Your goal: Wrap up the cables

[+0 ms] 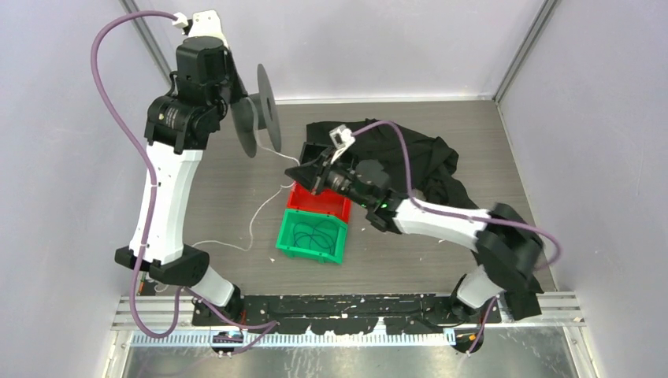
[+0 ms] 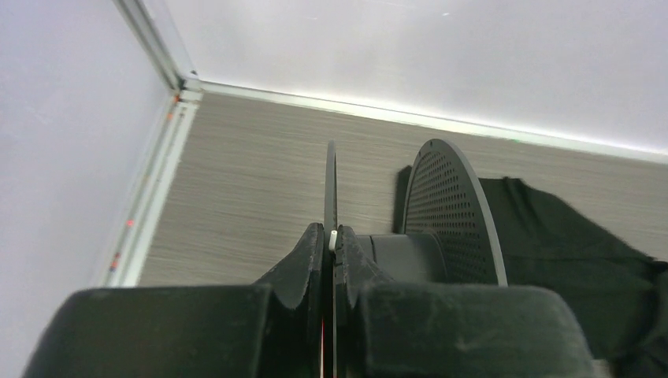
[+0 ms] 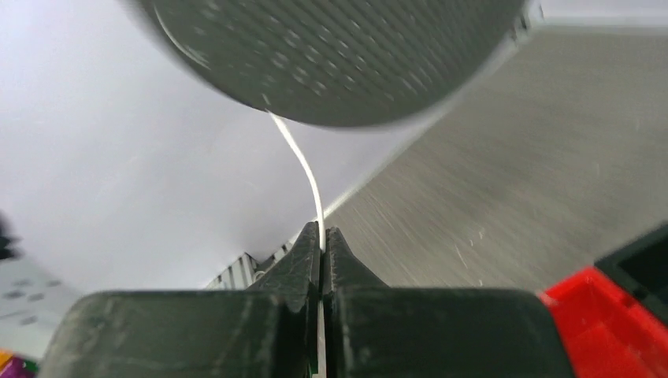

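My left gripper (image 1: 244, 109) (image 2: 332, 236) is raised at the back left. It is shut on the near flange (image 2: 331, 181) of a black spool (image 1: 268, 106), and a short white cable end (image 2: 333, 240) shows between the fingers. The thin white cable (image 1: 264, 206) runs down from the spool to my right gripper (image 1: 299, 172), then trails in loose curves over the table to the front left. My right gripper (image 3: 323, 234) is shut on the cable (image 3: 303, 161) just below the spool's perforated flange (image 3: 331, 55).
A red bin (image 1: 319, 203) and a green bin (image 1: 311, 236) holding thin dark cable loops sit mid-table under the right arm. A black cloth (image 1: 417, 157) lies at the back right, with a black bin (image 1: 313, 150) at its left edge. Walls close in the back and sides.
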You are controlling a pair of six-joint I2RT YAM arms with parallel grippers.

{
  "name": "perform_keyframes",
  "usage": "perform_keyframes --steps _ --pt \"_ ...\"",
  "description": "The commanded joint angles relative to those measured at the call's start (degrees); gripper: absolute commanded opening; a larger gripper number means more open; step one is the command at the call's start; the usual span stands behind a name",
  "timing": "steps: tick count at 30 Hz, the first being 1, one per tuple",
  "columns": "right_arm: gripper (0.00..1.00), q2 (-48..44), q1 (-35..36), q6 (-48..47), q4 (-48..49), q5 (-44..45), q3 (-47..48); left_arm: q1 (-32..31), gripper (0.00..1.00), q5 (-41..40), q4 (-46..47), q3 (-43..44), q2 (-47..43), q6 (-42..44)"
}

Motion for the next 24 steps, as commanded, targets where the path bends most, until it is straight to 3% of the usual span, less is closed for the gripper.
perform_keyframes --steps 1,7,14,20,24 --pt "0.01 -15.3 0.7 -8.6 -8.6 -2.5 0.8 1.7 0.00 0.5 8.9 -1.5 -3.2 9.6" --pt "0.01 -22.2 0.6 -20.9 -26.6 -5.4 12.4 1.9 0.01 2.3 7.8 -2.3 -3.5 18.4" --pt "0.00 -22.3 -4.8 -28.6 -35.0 -1.5 23.7 2.0 0.01 9.2 6.3 -6.7 -6.7 24.3" --pt "0.01 -19.0 -20.5 -19.2 -35.3 -9.8 26.9 2.5 0.00 28.3 -0.2 -7.4 -10.1 29.3" --pt "0.01 -14.3 -23.8 -21.0 -42.0 -15.0 29.3 2.5 0.00 40.7 0.4 -7.9 -12.9 28.0"
